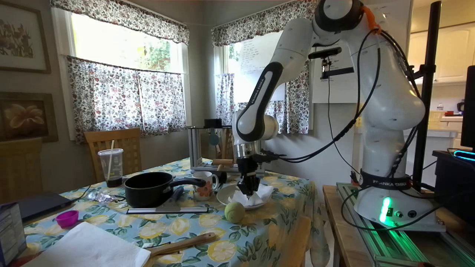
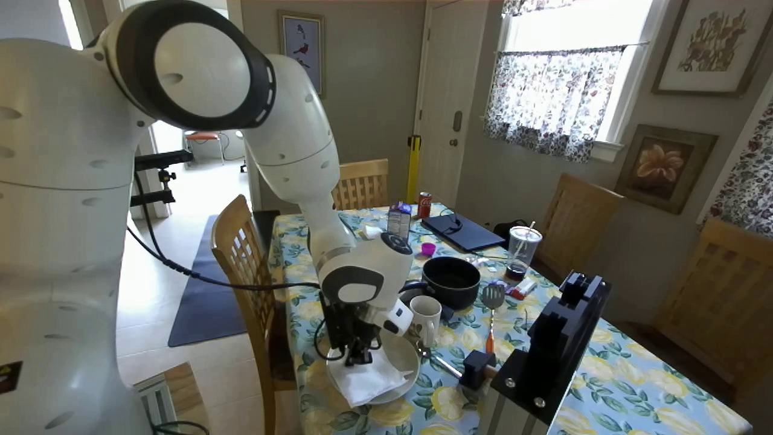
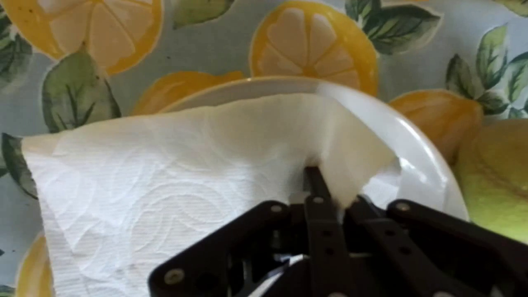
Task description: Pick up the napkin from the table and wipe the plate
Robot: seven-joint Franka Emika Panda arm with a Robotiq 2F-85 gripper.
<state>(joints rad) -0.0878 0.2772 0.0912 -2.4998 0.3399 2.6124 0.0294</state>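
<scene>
The napkin (image 1: 261, 193) is a white, soft paper sheet, partly folded, lying over the plate; it also shows in the other views (image 2: 369, 377) (image 3: 156, 198). The white round plate (image 1: 223, 193) rests on the flowery table (image 1: 185, 224); its rim shows beyond the napkin in the wrist view (image 3: 371, 106). My gripper (image 1: 249, 191) points down over the plate in both exterior views (image 2: 359, 355). In the wrist view its fingers (image 3: 330, 181) are close together with a fold of napkin pinched between them. The right fingertip is hidden behind the napkin.
A tennis ball (image 1: 234, 212) sits right beside the plate. A mug (image 1: 203, 185) and a black pan (image 1: 148, 189) stand nearby, the pan's handle reaching toward the mug. A metal frame stand (image 2: 537, 362), a wooden spoon (image 1: 185, 243) and a large white sheet (image 1: 89, 248) are also on the table.
</scene>
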